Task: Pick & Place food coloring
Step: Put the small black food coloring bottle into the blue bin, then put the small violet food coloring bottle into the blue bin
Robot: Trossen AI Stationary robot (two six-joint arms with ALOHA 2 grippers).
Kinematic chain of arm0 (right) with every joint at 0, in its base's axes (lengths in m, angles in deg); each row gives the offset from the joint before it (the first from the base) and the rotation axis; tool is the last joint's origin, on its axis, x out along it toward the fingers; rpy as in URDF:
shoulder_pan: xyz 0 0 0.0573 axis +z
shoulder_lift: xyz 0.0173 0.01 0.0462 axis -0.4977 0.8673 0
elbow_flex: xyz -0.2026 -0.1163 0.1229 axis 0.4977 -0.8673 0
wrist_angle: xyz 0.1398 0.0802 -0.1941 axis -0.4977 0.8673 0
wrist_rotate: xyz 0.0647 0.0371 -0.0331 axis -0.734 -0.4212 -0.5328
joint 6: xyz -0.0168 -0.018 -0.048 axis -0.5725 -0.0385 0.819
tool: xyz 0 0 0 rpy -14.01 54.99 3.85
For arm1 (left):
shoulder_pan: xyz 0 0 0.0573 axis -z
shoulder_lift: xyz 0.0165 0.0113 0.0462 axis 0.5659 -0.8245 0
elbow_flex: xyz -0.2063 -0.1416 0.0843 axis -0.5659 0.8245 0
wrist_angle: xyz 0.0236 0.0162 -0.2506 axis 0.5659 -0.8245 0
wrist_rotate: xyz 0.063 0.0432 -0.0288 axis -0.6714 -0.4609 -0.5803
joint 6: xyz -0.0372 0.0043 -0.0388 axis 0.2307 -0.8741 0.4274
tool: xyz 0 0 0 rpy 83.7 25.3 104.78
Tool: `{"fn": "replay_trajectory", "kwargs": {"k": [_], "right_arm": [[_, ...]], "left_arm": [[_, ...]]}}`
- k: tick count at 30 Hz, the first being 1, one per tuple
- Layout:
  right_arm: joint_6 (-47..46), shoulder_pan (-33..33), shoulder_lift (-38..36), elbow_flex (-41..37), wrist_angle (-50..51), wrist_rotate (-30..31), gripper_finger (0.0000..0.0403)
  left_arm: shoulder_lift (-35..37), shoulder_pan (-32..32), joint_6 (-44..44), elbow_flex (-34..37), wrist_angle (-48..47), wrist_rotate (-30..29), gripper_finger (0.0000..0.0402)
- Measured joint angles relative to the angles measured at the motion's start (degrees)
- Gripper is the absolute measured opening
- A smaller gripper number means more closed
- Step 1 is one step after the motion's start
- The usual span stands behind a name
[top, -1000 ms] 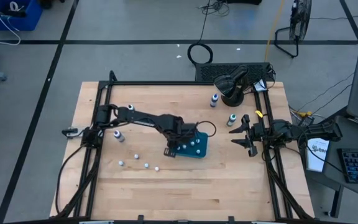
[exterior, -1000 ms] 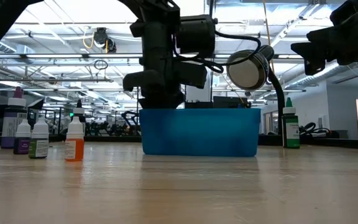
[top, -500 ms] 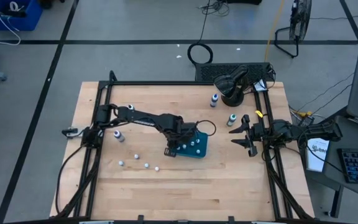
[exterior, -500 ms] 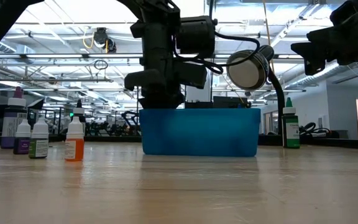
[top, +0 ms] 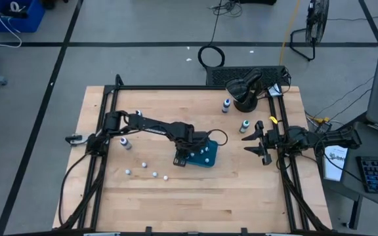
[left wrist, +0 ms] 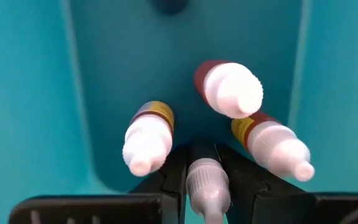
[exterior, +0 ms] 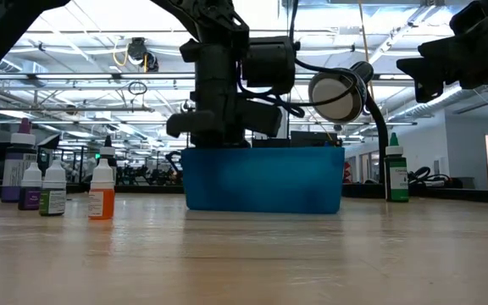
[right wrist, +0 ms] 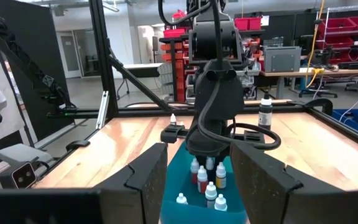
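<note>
Left gripper (left wrist: 207,186): fingers pinch a white-capped dropper bottle (left wrist: 207,182) inside the teal tray (left wrist: 30,93).
Right gripper (top: 260,142): fingers spread, empty.

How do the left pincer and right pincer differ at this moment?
The left pincer is lowered into the teal tray, shut on a white-capped bottle; the right pincer waits near the table's right edge, open and empty. Both are dark and two-fingered.
</note>
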Motion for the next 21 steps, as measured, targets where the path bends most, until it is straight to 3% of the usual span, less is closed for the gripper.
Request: {"fn": "replay_trajectory", "kwargs": {"k": [2, 11, 21], "right_arm": [[0.0, 0.0, 0.0, 0.0, 0.0, 0.0, 0.0165], [0.0, 0.0, 0.0, 0.0, 0.0, 0.0, 0.0165], [0.0, 0.0, 0.0, 0.0, 0.0, 0.0, 0.0167]], "left_arm": [[0.0, 0.0, 0.7, 0.0, 0.0, 0.0, 0.0078], [0.0, 0.0, 1.5, 0.0, -0.2, -1.0, 0.0208], [3.5, 0.0, 1.2, -0.1, -2.0, -5.6, 0.0263]]}}
